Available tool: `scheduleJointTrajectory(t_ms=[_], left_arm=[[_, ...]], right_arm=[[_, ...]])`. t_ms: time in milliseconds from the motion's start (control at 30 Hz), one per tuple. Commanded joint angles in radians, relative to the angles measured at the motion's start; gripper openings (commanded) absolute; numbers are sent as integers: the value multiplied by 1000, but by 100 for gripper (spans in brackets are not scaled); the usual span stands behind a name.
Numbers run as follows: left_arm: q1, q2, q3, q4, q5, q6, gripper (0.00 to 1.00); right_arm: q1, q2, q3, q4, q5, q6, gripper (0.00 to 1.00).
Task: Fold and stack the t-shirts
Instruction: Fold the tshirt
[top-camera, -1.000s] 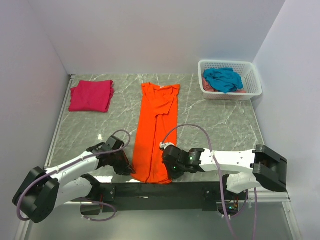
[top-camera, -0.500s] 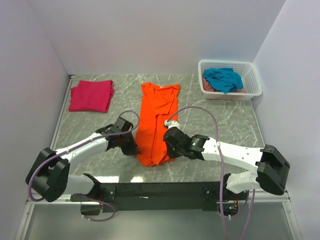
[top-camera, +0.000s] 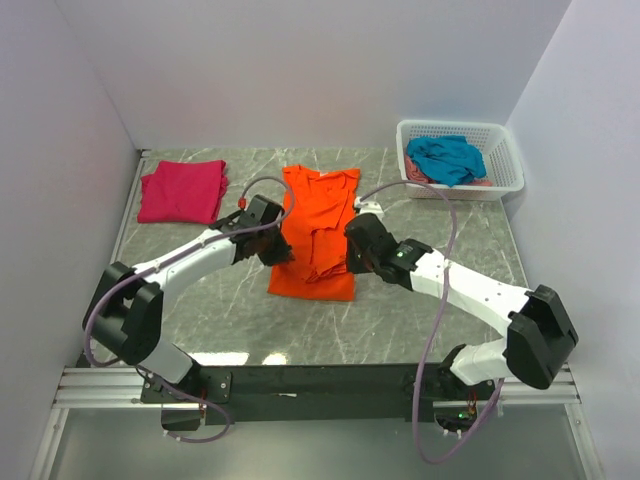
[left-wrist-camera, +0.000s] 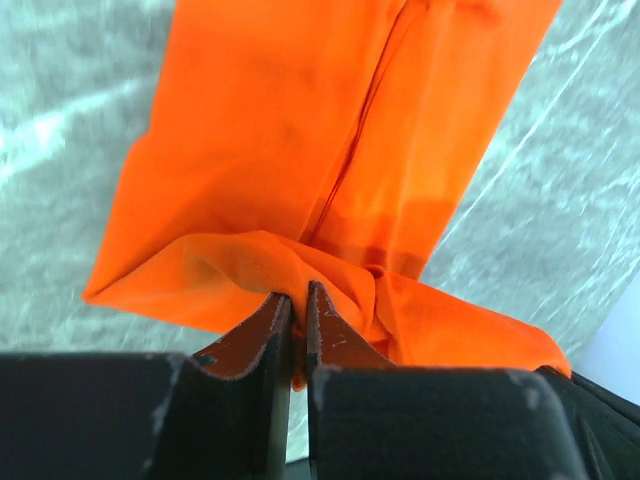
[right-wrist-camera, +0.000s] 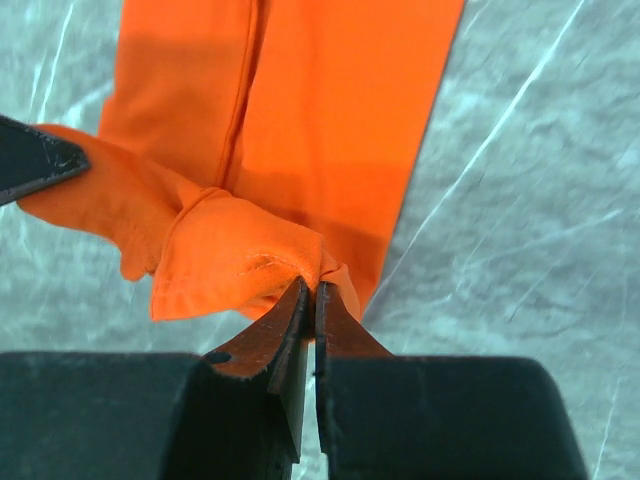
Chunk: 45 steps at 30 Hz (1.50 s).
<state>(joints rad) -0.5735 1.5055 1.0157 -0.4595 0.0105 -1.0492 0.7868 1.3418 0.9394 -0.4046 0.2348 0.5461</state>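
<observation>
Hem of orange t-shirt (top-camera: 320, 195) pinched in left jaws and right jaws, doubled over shirt.

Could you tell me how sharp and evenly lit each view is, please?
Top external: sharp, evenly lit, with glare on the table's near edge. Left wrist: the orange t-shirt is fairly sharp, the marble at left smeared. Right wrist: marble veins sharp, the right gripper dark.

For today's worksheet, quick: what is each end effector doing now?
Left end effector: closed on orange shirt.
Right end effector: closed on orange shirt.
</observation>
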Motion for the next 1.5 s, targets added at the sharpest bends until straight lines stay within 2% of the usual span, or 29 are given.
scheduleJointTrajectory(t_ms=[0, 300, 500, 900, 1067, 1100, 1133, 1167, 1200, 1267, 1300, 1333, 1367, 1433, 1467], left_arm=[[18, 31, 75, 21, -50, 29, 1], [63, 151, 201, 21, -73, 54, 1], [77, 228, 273, 2, -139, 48, 1], [123, 370, 371, 10, -95, 63, 1], [132, 433, 422, 18, -84, 51, 13], [136, 450, 429, 16, -83, 48, 15], [144, 459, 446, 15, -72, 46, 23], [149, 464, 455, 16, -66, 43, 25], [150, 469, 461, 19, -63, 38, 29], [162, 467, 483, 33, -52, 34, 41], [165, 466, 506, 39, -52, 34, 46], [167, 466, 520, 36, -49, 34, 58], [169, 466, 535, 30, -44, 35, 64], [173, 460, 564, 10, -55, 32, 80], [175, 455, 566, 5, -55, 34, 83]], right_arm=[[-40, 36, 71, 47, 23, -40, 1], [-135, 154, 159, 89, -23, -86, 1], [-184, 250, 231, 96, -43, -89, 1], [-251, 439, 360, 87, -91, -97, 3], [-273, 540, 426, 64, -68, -71, 8], [-281, 556, 455, 59, -69, -69, 14], [-287, 583, 470, 47, -69, -64, 19], [-293, 594, 487, 43, -74, -67, 30], [-302, 602, 513, 43, -74, -74, 36], [-316, 620, 542, 47, -86, -93, 48], [-323, 625, 576, 44, -91, -97, 50], [-339, 634, 594, 33, -95, -98, 51], [-346, 635, 613, 24, -101, -95, 56], [-356, 613, 624, 26, -138, -98, 58], [-356, 600, 615, 30, -152, -103, 62]])
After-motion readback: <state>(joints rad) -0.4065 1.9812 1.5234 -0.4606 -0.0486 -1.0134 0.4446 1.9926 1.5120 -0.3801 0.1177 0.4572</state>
